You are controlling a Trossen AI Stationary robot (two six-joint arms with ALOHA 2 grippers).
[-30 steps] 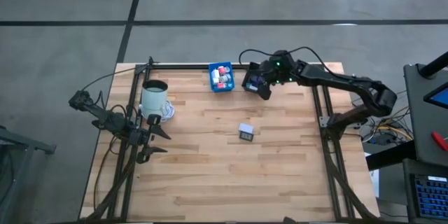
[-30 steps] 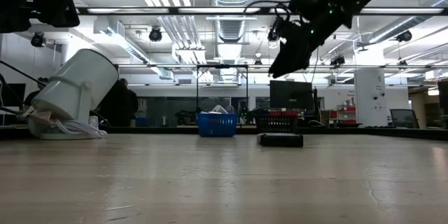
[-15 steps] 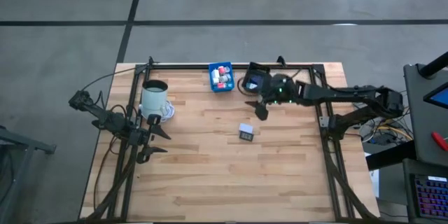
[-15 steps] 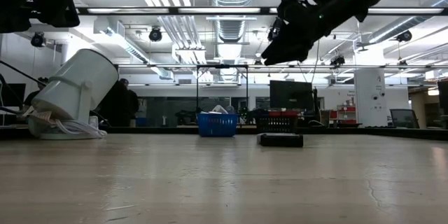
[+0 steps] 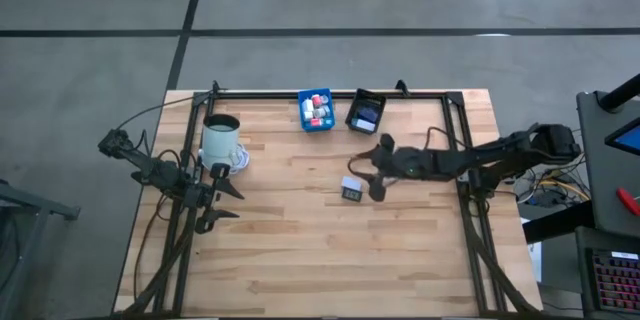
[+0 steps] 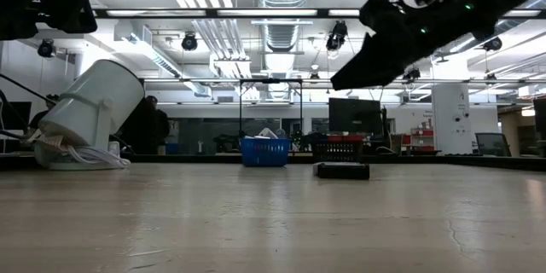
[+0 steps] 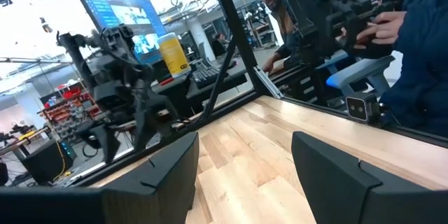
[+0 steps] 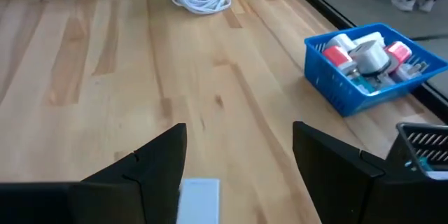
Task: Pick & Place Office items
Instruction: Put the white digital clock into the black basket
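One small white-and-dark block (image 5: 351,189) is seen alone in the middle of the wooden surface (image 5: 300,250). Just beside it hangs the right claw (image 5: 374,182), open and empty. The left claw (image 5: 222,204), also open, waits far off.

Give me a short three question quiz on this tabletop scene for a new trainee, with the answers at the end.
1. True or false: the right gripper is shut on the small block.
2. Which bin sits nearer the mug? A) the blue bin B) the black bin
3. Fill in: the left gripper waits at the table's ____ edge, fingers open.

Key:
1. False; it is open, just beside the block.
2. A.
3. Left.
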